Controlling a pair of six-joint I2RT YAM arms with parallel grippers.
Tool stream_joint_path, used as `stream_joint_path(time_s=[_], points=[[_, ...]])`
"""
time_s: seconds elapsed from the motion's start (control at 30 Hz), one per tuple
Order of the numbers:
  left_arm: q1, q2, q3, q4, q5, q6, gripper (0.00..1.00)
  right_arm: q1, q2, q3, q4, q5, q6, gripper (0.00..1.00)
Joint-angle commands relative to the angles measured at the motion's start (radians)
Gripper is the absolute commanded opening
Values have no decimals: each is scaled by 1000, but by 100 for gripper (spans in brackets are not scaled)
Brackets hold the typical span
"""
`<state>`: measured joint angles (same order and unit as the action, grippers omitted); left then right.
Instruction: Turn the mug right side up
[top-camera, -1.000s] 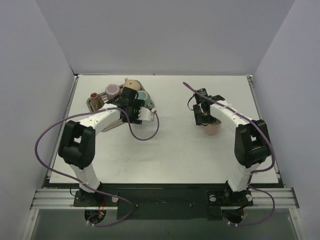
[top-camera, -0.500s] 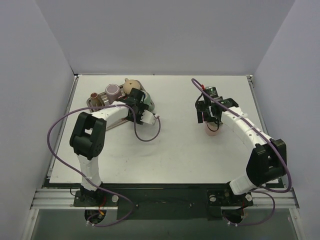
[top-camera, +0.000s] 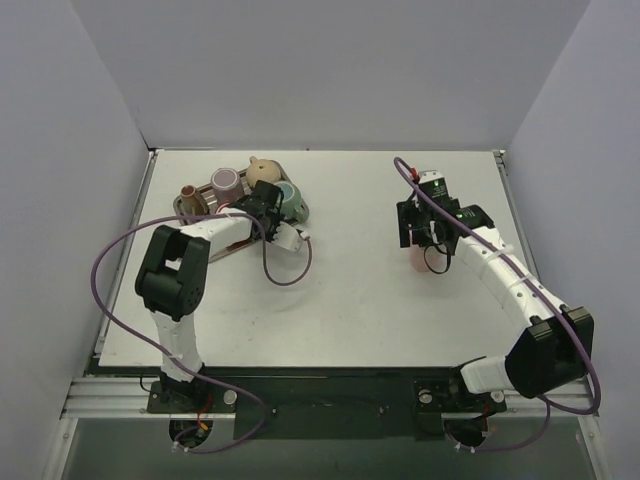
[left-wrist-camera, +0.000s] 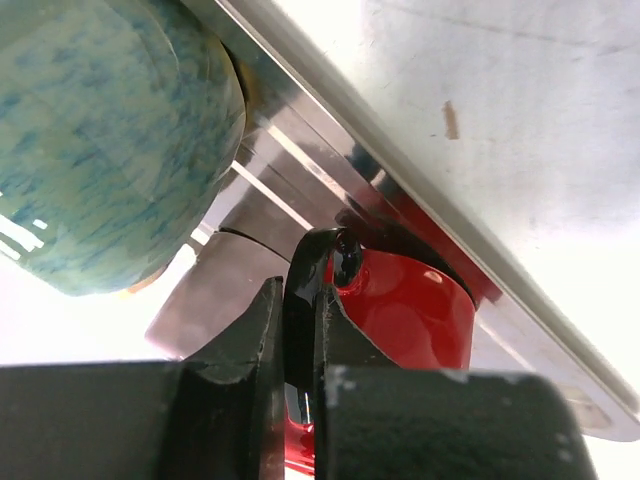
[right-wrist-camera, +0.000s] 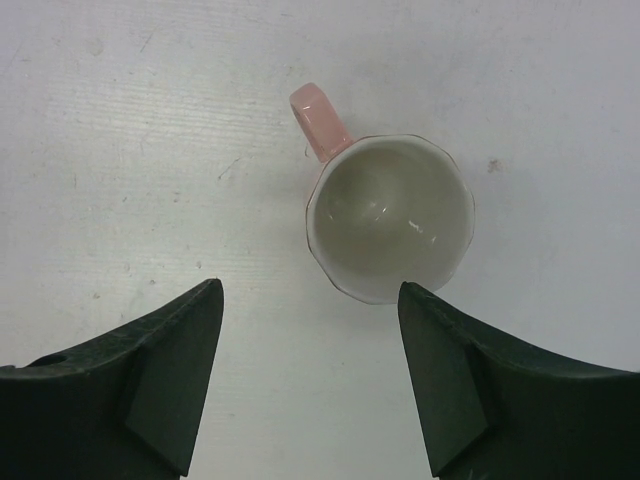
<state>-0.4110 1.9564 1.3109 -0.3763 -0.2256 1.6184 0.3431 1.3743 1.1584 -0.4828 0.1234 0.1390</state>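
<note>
The pink mug (right-wrist-camera: 388, 218) has a pink handle and a glossy cream inside, set against the white table (right-wrist-camera: 150, 150). The tray (left-wrist-camera: 290, 160) is bright silver; its red mug (left-wrist-camera: 400, 310) is glossy, and the pale green mug (left-wrist-camera: 110, 140) is mottled with blue flecks.

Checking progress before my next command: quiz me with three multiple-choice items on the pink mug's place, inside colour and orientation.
1. The pink ceramic mug stands: A in a sink; B on the white table, below the right gripper; C on a shelf.
2. Its inside is: A black; B blue; C cream-white.
3. It is: A mouth up; B upside down; C on its side.
B, bare tabletop surrounds it; C, pale glaze shows; A, the right wrist view looks into its bowl.
</note>
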Motion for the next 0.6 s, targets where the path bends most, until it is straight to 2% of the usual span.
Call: stream_joint_path(time_s=[0.0, 0.1, 0.17, 0.3, 0.4, 0.47, 0.5, 0.57], points=[[-11, -155, -9, 2, 98, -90, 0, 36, -46, -2, -27, -2, -7, 66], [-5, -229, 56, -30, 140, -260, 0, 82, -75, 17, -25, -5, -21, 66], [4, -261, 170, -78, 189, -503, 0, 132, -102, 24, -5, -18, -44, 66], [38, -315, 332, -231, 379, -830, 0, 227, -162, 21, 81, -111, -38, 68], [69, -397, 358, -283, 655, -1024, 0, 257, -216, -12, 252, -310, 19, 68], [74, -465, 320, -215, 797, -1165, 0, 267, -250, -58, 407, -424, 115, 69], [71, -490, 286, -184, 865, -1239, 0, 269, -260, -99, 546, -476, 154, 69], [60, -514, 287, -150, 945, -1363, 0, 290, -271, -141, 698, -511, 243, 78]])
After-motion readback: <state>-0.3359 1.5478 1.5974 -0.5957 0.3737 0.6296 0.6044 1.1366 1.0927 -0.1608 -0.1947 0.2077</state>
